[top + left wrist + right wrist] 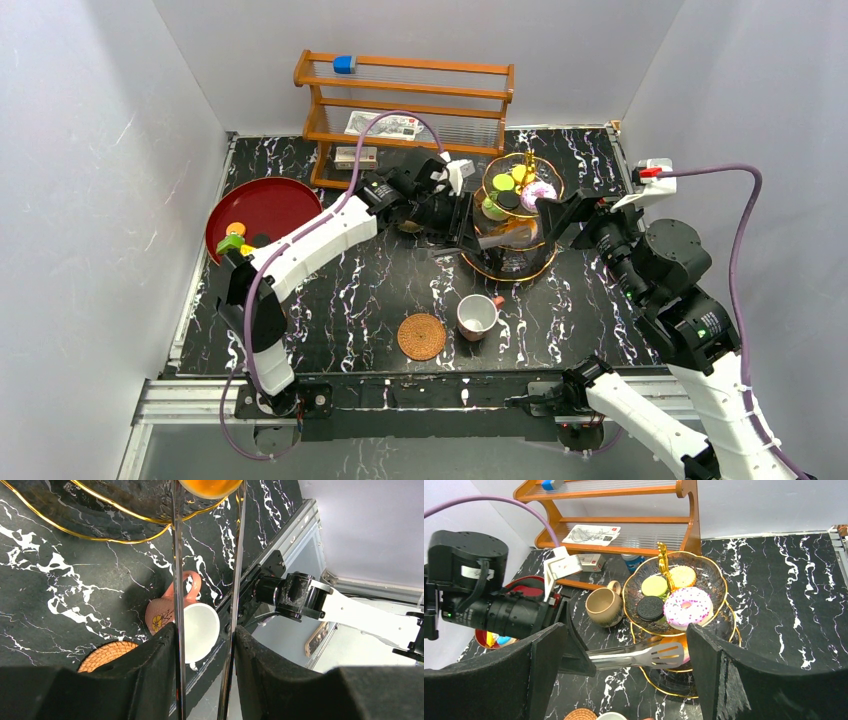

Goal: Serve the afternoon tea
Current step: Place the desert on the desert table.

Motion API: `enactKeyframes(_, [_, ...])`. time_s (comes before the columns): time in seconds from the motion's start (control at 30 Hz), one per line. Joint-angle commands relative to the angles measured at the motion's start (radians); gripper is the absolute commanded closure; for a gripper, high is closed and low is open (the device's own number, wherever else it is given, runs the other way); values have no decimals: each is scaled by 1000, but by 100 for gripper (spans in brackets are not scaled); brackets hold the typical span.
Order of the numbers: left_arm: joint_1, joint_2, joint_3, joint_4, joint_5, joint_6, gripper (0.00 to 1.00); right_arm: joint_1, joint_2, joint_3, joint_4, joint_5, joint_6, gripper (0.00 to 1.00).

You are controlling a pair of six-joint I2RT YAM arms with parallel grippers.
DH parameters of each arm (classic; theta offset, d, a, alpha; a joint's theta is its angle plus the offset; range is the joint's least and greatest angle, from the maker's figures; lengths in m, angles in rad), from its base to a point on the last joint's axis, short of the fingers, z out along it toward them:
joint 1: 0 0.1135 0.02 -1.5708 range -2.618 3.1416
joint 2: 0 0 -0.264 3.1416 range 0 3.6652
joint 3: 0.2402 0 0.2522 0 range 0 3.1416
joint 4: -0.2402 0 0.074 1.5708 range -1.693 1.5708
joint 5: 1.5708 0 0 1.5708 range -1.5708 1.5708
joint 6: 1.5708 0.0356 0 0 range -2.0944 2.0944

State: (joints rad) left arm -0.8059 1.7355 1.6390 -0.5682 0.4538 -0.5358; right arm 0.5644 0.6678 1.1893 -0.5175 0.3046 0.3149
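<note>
My left gripper (205, 629) is shut on the handles of metal tongs (639, 655). The tong blades reach into the lower tier of the gold-rimmed glass stand (545, 262) and close around an orange pastry (676, 639). The top tier carries a pink sprinkled donut (687, 607), a black sandwich cookie (650, 608) and two macarons (654, 585). A tan mug (605, 606) stands left of the stand. My right gripper (624, 632) hangs open just right of the stand, holding nothing. The pink cup with a white inside lies beside a woven coaster (421, 336).
A wooden rack (405, 100) with boxes and a blue item (344, 64) stands at the back. A red round tray (262, 212) at the left holds a few toy foods (234, 238). White walls enclose the table on three sides.
</note>
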Motion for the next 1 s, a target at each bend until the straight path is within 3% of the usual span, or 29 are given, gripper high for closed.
enactKeyframes(0.0, [-10, -2, 64, 26, 9, 2, 65, 4, 1, 19, 80, -9, 5, 2])
enactKeyframes(0.97, [-24, 107, 166, 53, -32, 20, 61, 4, -9, -15, 105, -17, 29, 2])
